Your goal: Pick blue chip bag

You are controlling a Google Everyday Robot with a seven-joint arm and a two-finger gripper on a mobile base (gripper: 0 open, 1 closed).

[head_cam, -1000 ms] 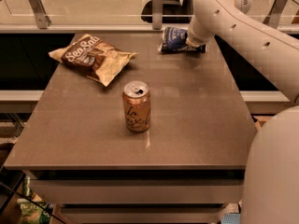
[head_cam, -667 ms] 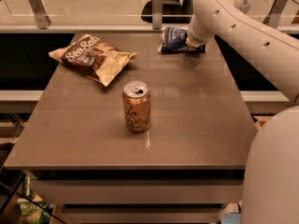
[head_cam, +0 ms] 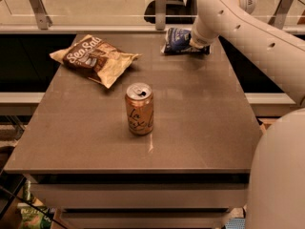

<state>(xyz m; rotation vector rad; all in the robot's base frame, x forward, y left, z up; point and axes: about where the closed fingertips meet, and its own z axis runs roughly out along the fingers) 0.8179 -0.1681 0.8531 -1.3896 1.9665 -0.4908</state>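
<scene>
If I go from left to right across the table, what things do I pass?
Sea Salt bag → orange can → blue chip bag → gripper, at that bag's right end.

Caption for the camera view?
Gripper at blue chip bag, far edge of table; brown bag and can sit apart.

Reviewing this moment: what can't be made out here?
Camera view: gripper, at the right end of the blue chip bag; the wrist hides whether it holds the bag.
Bag's right end: covered by that wrist.
Arm: lower part cut off by the right edge.
</scene>
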